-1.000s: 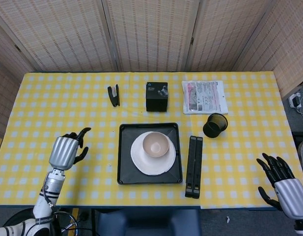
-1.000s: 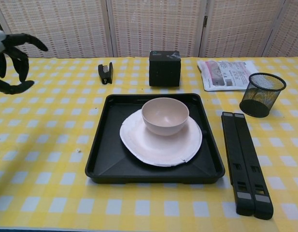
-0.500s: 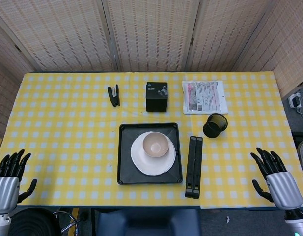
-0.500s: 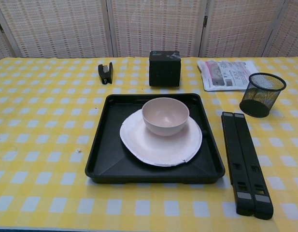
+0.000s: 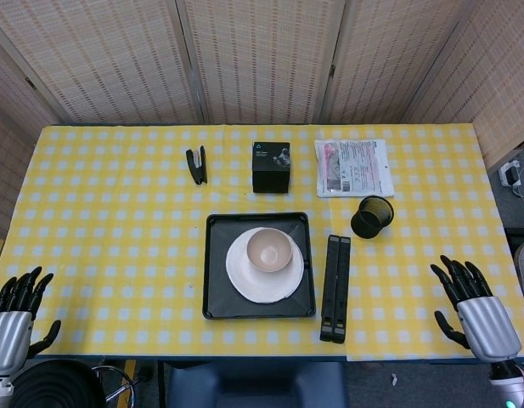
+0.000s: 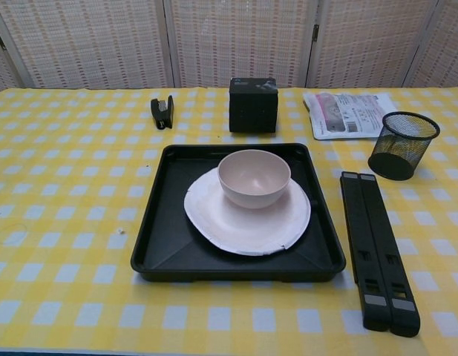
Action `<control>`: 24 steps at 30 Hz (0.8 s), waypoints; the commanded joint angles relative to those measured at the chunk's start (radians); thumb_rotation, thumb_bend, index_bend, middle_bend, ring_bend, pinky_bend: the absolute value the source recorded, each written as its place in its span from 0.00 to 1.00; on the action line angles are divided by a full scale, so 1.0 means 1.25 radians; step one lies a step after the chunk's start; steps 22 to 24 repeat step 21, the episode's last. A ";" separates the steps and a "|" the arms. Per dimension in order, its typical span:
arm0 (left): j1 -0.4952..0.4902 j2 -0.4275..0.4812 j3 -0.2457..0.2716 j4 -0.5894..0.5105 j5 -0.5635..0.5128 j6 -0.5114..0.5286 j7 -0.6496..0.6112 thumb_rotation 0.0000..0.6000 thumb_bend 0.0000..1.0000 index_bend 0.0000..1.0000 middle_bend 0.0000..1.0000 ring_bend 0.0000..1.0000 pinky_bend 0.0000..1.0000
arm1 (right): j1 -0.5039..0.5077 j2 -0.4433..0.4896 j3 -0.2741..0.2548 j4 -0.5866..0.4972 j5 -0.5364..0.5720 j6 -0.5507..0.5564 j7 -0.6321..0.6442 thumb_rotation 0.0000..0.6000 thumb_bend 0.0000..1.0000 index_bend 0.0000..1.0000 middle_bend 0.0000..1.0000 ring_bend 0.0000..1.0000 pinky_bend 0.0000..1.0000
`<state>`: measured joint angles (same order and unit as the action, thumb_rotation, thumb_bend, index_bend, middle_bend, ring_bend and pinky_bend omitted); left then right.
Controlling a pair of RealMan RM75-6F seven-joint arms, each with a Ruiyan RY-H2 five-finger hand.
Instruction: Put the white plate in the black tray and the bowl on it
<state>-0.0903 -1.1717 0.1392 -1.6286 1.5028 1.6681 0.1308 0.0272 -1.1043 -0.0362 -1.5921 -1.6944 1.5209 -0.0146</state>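
head view: bowl (image 5: 270,250) sits on white plate (image 5: 263,266) inside black tray (image 5: 214,280); left hand (image 5: 11,323) and right hand (image 5: 474,313) flank the tray, well apart, fingers spread, empty, right nearer | chest view: bowl on plate in tray, task looks done; neither hand shows

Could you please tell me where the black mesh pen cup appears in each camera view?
Head view: the mesh pen cup stands right of centre, beyond the black tray.
Chest view: the cup sits at the right edge.
Shared landmark: the folded black stand, just in front of the cup.
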 commanded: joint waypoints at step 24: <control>0.035 0.011 -0.027 -0.007 0.053 -0.034 -0.001 1.00 0.38 0.10 0.04 0.00 0.00 | -0.020 0.010 -0.026 -0.023 -0.045 0.038 -0.040 1.00 0.43 0.00 0.00 0.00 0.00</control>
